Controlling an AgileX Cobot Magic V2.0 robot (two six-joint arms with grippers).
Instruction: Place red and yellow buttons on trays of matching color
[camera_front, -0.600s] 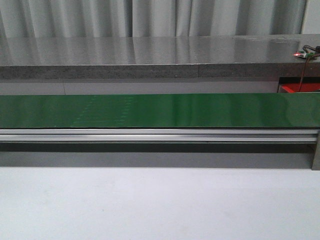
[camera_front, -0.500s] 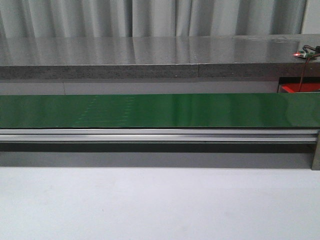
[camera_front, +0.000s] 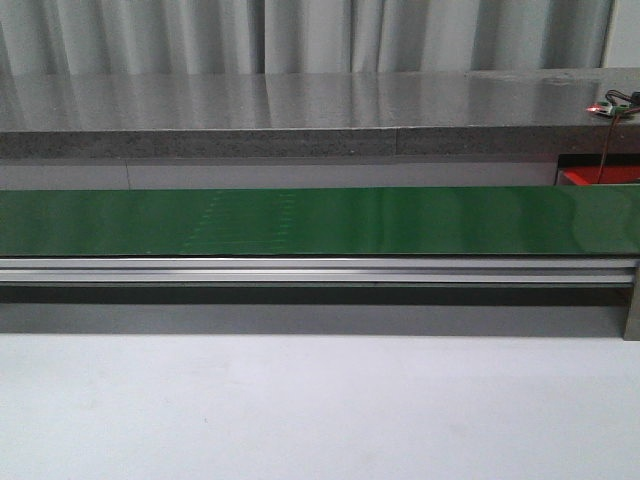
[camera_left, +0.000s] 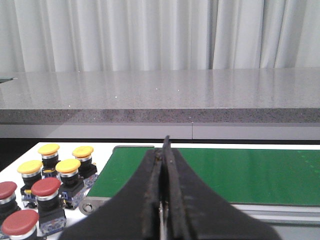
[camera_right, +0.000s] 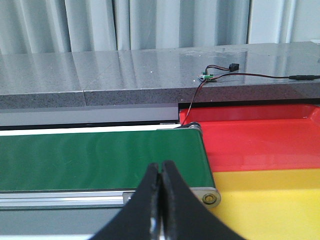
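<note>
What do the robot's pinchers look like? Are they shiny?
Not shiny. Both the left gripper and the right gripper have matte black fingers, broad at the base and curving in to thin tips, like a beak. The left gripper's inner edges look scuffed and brownish. No cables, labels or markings show on either gripper, and the arms themselves are out of view.

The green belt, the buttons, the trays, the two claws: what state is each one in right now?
Green belt: bare, nothing on it.
Yellow buttons: four, upright, grouped beside the belt's end.
Red buttons: three visible, upright, next to the yellow ones.
Red tray: empty.
Yellow tray: empty where visible.
Left gripper: shut, holding nothing.
Right gripper: shut, holding nothing.
</note>
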